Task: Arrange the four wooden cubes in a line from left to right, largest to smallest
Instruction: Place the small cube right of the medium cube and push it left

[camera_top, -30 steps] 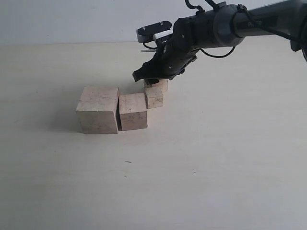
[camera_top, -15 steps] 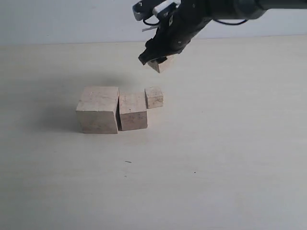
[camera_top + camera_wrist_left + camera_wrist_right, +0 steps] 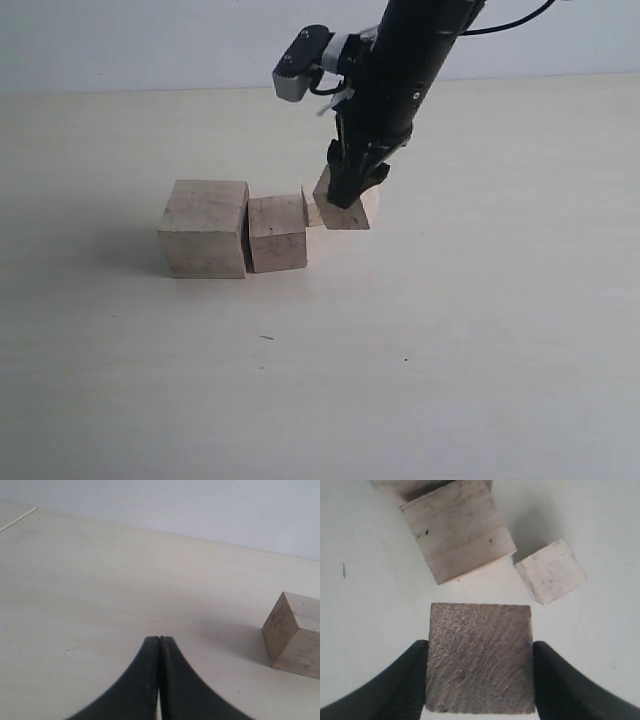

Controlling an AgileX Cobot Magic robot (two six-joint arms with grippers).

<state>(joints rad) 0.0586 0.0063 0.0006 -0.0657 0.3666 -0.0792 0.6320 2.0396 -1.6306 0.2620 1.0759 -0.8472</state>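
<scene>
So, the held cube (image 3: 480, 660) is pinched between the fingers (image 3: 405, 685) of the right gripper (image 3: 348, 190), with one pad flat on each opposite side face. It's hung low over the table (image 3: 480, 330) and a bit tilted; whether it's touching down can't be told.

Going by size, it's judged to be number three, so the step in hand looks like slotting it into the row. Just past the fingertips in the wrist view, the second cube (image 3: 457, 530) is seen ahead, and the smallest cube (image 3: 550, 570) is off toward one finger's side. Both are close to the held one but apart from it.

Trouble is, the smallest cube is parked right beside the second cube, in the slot where the held cube probably belongs. So either the little one gets shifted out first, or the held cube gets set down next to it and the two are swapped later. With a straight drop, something would likely get bumped.

The biggest cube (image 3: 205, 228) is sat on the far side of the second cube, touching or nearly. The left gripper (image 3: 159, 647) is found out beyond it, fingers pressed together on nothing.
</scene>
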